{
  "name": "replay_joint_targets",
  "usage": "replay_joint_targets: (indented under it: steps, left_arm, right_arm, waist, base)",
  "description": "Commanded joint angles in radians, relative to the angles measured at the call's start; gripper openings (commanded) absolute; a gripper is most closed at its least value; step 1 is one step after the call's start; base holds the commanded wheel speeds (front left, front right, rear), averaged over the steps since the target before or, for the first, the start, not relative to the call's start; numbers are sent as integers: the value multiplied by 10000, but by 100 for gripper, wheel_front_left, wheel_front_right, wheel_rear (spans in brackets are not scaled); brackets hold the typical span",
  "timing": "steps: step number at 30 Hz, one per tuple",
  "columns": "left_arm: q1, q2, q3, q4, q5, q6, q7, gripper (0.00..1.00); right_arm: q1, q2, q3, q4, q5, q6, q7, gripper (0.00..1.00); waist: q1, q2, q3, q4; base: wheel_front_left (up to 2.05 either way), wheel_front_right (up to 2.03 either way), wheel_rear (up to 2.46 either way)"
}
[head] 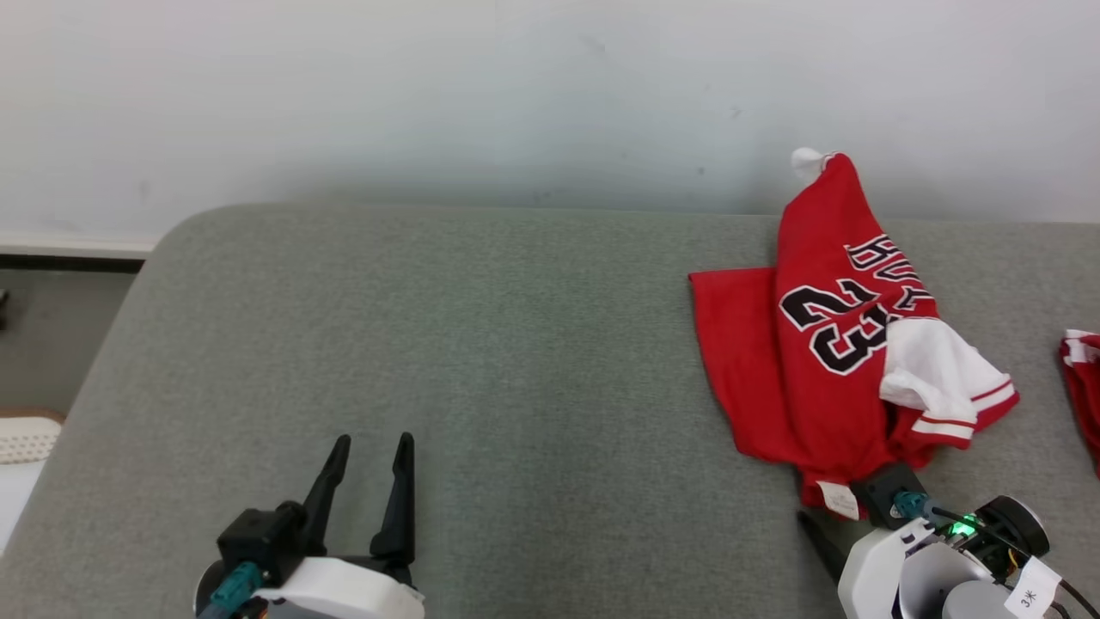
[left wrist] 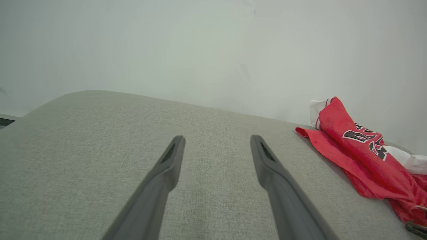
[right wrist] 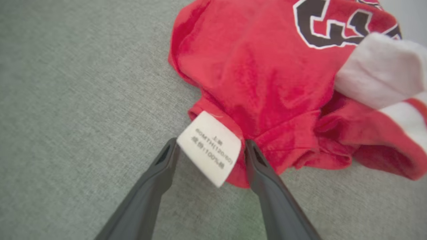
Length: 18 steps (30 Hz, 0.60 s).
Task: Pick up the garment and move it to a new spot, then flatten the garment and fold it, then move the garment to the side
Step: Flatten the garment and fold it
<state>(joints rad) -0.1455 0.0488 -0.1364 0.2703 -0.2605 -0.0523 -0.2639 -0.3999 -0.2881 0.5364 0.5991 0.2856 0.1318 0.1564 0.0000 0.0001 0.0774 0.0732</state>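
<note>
A red jersey (head: 825, 370) with black "23" lettering and white sleeves lies crumpled on the right side of the grey fabric surface (head: 481, 344). Its white care label (right wrist: 210, 146) sticks out at the near hem. My right gripper (right wrist: 210, 142) is open, its two fingers on either side of that label and hem edge; in the head view the right gripper (head: 838, 509) sits at the jersey's near corner. My left gripper (head: 373, 444) is open over bare fabric at the lower left, far from the jersey (left wrist: 360, 156). Nothing is between the left gripper (left wrist: 217, 138) fingers.
Another red and white cloth (head: 1081, 378) pokes in at the right edge. A white wall (head: 430, 103) runs behind the surface. The surface's rounded left end drops to the floor, where a pale object (head: 26, 440) sits.
</note>
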Motion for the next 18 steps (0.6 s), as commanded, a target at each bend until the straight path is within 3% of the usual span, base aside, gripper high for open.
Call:
replay_joint_targets:
  steps: [1,2,3,4,10,18]
  left_arm:
    - [-87,37,32,11,-37,-13,-2,100]
    - [-80,36,33,7,-30,-21,-2,100]
    - [-78,34,34,14,-25,-26,-2,100]
    - [-75,37,45,17,-20,-30,-2,100]
    - [19,37,56,61,38,-45,-2,100]
    - [47,37,36,16,116,-3,-2,100]
  right_arm:
    - [-138,-37,63,97,89,-24,40,73]
    - [-152,-67,135,178,130,-24,38,36]
    - [-160,-89,219,221,184,-24,-36,6]
    - [-156,-88,285,259,276,-24,-84,0]
    - [-365,90,596,-50,639,-24,-829,0]
    - [-855,840,1500,-683,1304,-24,-1418,0]
  waist:
    - [0,-1,30,143]
    - [0,-1,32,195]
    - [0,-1,30,243]
    - [0,-1,26,285]
    - [0,-1,-106,451]
    - [0,-1,-253,782]
  base:
    - [0,0,0]
    - [0,0,0]
    - [0,0,0]
    - [0,0,0]
    - [0,0,0]
    - [0,0,0]
